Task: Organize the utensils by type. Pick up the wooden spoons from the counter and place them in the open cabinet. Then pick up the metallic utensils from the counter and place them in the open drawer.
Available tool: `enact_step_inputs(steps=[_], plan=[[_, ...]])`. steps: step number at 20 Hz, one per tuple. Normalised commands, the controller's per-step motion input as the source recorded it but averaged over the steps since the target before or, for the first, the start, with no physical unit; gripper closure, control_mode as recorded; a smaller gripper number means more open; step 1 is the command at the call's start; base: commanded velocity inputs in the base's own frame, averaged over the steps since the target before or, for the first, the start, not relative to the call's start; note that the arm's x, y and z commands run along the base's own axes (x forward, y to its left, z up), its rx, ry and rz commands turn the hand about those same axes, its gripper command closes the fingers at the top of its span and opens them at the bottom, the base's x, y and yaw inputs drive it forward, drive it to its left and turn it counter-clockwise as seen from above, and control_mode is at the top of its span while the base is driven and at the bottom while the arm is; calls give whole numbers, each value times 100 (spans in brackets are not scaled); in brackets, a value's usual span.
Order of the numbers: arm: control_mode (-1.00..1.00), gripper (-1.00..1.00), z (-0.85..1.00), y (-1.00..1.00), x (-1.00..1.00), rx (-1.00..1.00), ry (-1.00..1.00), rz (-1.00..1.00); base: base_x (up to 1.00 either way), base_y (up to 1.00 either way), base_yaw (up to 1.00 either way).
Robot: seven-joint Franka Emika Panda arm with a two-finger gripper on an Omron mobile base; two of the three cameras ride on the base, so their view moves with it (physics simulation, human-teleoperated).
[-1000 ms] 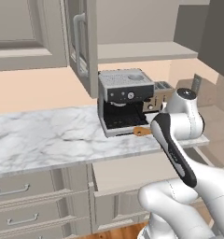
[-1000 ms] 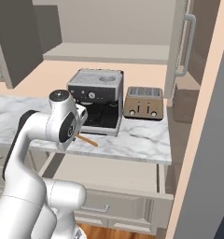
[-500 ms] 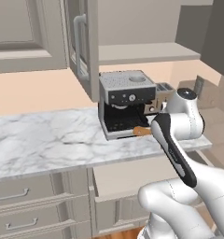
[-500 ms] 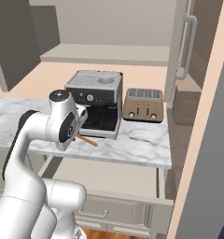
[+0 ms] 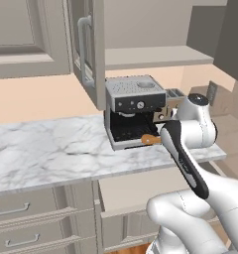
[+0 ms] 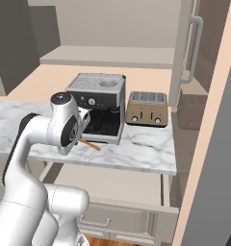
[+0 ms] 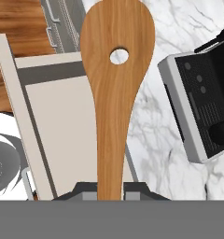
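I have the tool (image 7: 109, 193) pinching the orange-brown wooden spoon (image 7: 115, 88) by its handle above the countertop (image 5: 51, 154), so I should lift it level and clear of the coffee machine (image 5: 133, 111) toward the open cabinet (image 5: 155, 57).

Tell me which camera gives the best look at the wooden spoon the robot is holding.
The hand view: the wooden spoon stretches up from the fingers, showing its full bowl, the hole in it and the grain. The left base view shows just an orange-brown end by the coffee machine; the right base view shows a thin slanted handle beside the arm.
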Motion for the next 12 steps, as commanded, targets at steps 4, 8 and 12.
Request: enact_step_inputs(steps=[4, 8, 12], plan=[[100, 100, 0, 0, 0, 0, 0, 0, 0, 0, 0], [100, 100, 0, 0, 0, 0, 0, 0, 0, 0, 0], [100, 100, 0, 0, 0, 0, 0, 0, 0, 0, 0]])
